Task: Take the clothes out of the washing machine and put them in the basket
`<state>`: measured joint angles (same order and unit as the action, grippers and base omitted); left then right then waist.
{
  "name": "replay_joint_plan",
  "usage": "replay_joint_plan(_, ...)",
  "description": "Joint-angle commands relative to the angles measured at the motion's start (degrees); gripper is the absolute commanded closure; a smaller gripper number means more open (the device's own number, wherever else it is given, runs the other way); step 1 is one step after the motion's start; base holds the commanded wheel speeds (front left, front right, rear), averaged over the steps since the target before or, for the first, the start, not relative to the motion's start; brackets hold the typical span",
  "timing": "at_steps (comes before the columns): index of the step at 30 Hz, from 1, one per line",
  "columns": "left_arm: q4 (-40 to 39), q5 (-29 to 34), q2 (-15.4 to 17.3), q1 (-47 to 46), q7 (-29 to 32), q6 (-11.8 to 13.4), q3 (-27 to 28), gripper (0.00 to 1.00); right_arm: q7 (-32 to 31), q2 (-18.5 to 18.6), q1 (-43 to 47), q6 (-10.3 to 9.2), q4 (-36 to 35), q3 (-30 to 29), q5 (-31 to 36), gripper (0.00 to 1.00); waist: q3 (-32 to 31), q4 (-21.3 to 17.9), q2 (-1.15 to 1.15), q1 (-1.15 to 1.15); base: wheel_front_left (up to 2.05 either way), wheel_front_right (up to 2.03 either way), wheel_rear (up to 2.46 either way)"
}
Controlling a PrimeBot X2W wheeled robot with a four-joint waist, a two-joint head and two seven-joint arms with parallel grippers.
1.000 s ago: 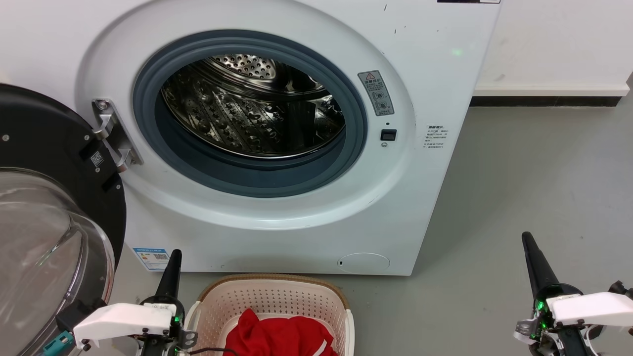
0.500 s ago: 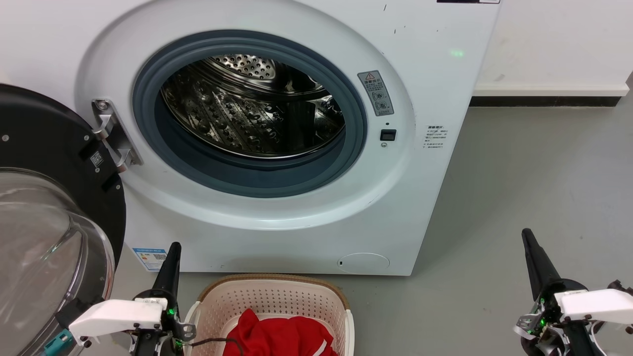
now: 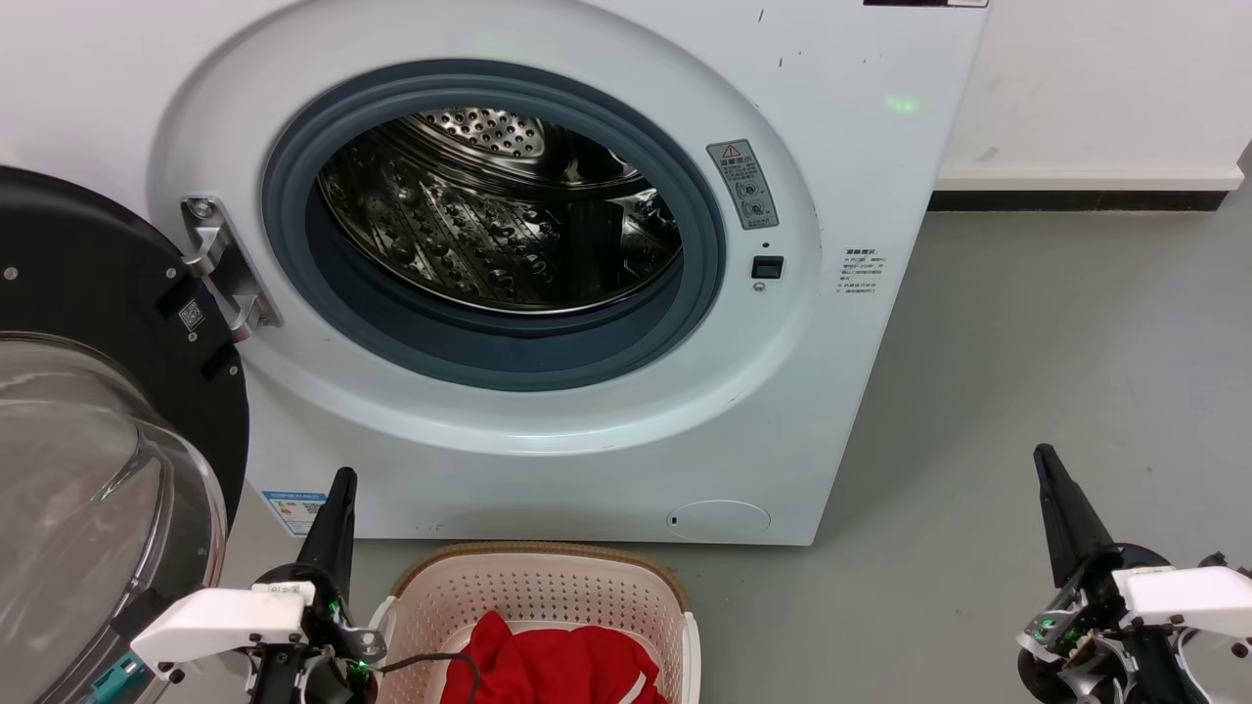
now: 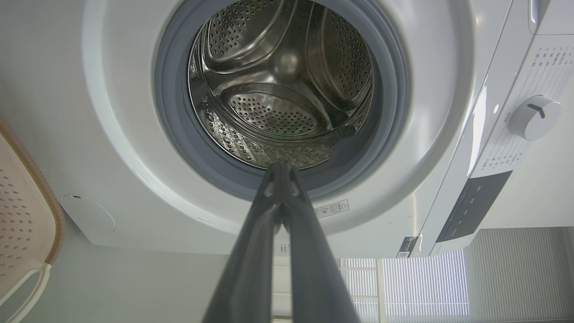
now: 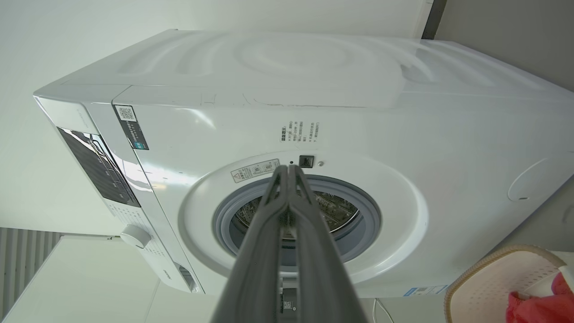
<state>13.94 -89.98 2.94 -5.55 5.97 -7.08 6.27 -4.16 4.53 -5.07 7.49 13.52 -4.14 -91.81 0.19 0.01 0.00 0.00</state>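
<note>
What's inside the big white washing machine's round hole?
Just the shiny perforated steel drum, with bare metal walls. Its lowest front part is hidden behind the grey rubber rim.

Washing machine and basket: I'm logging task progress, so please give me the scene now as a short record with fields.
washing machine: white front-loader, porthole open
door: swung open to the robot's left
drum: visible steel wall bare
basket: on the floor in front of the machine
clothes: red fabric lying in the basket
left gripper: shut, holding nothing, left of the basket
right gripper: shut, holding nothing, above the floor at the right
</note>
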Motion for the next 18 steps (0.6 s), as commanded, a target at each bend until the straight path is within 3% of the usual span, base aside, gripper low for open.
replay_joint_plan(1, 0.1, -0.8, -0.1, -0.8, 0.4, -0.4, 0.3, 1.0, -0.4, -0.1, -1.3, 0.0, 0.3, -0.1, -0.9, 1.0, 0.0, 0.0, 0.0, 0.0, 0.0, 0.0, 0.0)
replay_joint_plan(18, 0.2, -2.5, -0.1, -0.9, 0.8, -0.6, 0.4, 1.0, -1.1, -0.4, -1.4, 0.0, 0.5, -0.6, -2.1, 1.0, 0.0, 0.0, 0.0, 0.0, 0.0, 0.0, 0.0)
